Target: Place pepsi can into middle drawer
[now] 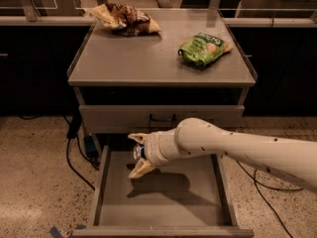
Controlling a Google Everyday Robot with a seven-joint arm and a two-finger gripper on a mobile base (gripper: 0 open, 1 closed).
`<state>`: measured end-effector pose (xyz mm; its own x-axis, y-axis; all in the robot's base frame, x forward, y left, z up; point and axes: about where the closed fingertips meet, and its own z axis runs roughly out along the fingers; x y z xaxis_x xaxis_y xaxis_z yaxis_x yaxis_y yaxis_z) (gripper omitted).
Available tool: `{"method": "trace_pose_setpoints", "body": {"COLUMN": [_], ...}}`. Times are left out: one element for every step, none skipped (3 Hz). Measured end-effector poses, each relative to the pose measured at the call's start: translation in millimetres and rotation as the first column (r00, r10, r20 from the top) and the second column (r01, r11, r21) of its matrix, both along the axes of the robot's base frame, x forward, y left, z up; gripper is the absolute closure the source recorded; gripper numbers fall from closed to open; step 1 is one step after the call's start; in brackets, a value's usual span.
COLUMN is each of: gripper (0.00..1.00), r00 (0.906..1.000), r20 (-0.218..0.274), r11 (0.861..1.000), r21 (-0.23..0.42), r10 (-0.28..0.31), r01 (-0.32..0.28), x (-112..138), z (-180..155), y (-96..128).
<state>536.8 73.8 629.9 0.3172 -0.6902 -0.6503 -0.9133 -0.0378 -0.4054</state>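
gripper [133, 155] clamped on pepsi can [138, 151], hanging over left-rear of the open middle drawer [198, 202]. Imo: lower arm till can's nearly on drawer floor, then release, else it may tip/roll. Closed drawer front [162, 117] sits just above the arm, mind clearance. Green bag [203, 48] + brown bag [126, 19] on cabinet top, not in the way

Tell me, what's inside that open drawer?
Only bare grey floor shows in the middle drawer. The gripper, holding the pepsi can, hangs above its back-left corner, hiding the floor there.
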Motion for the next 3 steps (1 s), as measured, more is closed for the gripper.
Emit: {"method": "trace_pose_setpoints", "body": {"gripper": [1.0, 1.0, 1.0], "r00": [0.9987, 0.9893, 0.9893], "r20": [0.004, -0.024, -0.024], "r11": [0.997, 0.982, 0.982], "r21": [-0.057, -0.131, -0.131], "r10": [-0.05, -0.144, -0.144], "r01": [0.051, 0.139, 0.139], "x": [-13.2, -36.6, -36.6], "z": [-26.1, -67.3, -67.5], "y": [-6.6, -12.9, -12.9]}}
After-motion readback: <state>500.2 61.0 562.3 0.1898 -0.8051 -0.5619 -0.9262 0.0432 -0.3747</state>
